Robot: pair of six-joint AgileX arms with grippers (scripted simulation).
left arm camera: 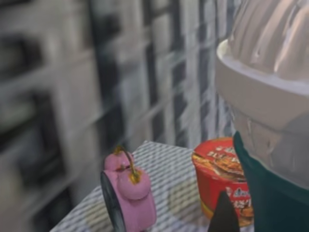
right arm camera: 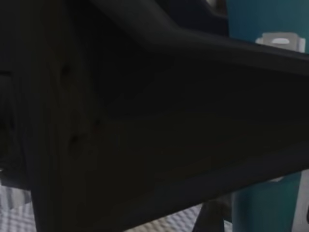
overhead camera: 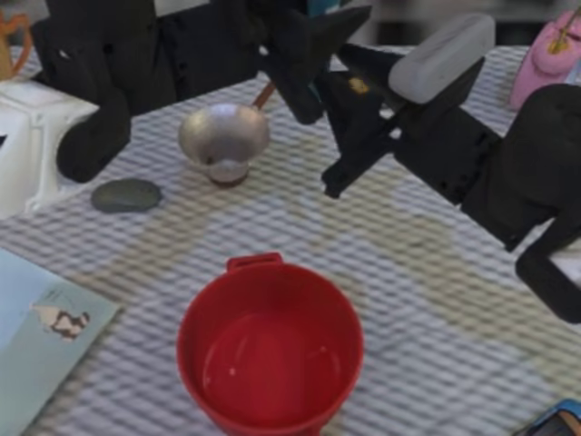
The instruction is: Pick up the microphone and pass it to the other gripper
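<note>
**Q:** What are we seeing, starting at the near edge of the table [overhead camera: 427, 300]?

**A:** We are seeing a red pot [overhead camera: 192, 359] nearest, standing upright. Beyond it a metal ladle [overhead camera: 224, 136] is resting, its handle partly covered by the arms. Farther back, the left gripper [overhead camera: 304, 91] and the right gripper [overhead camera: 349, 136] are meeting at the top centre, raised above the cloth.

**Q:** What are we failing to make out?

**A:** From above, the two black claws are overlapping and hiding nearly all of the microphone. The right wrist view is dark. A black body is blocking most of it, and only strips of the teal handle [right arm camera: 264, 208] are showing behind. For either gripper, we cannot tell whether the fingers are clenched or released.

**Q:** Where is the microphone lying relative to the fingers?

**A:** In the left wrist view, the microphone [left arm camera: 277, 188] is filling one side, cut off by the frame edge. One pointed fingertip [left arm camera: 224, 216] is showing just beside its handle; we cannot confirm contact. Beyond, a noodle cup [left arm camera: 217, 169] and a pink alarm clock [left arm camera: 133, 198] are standing on the table.
</note>
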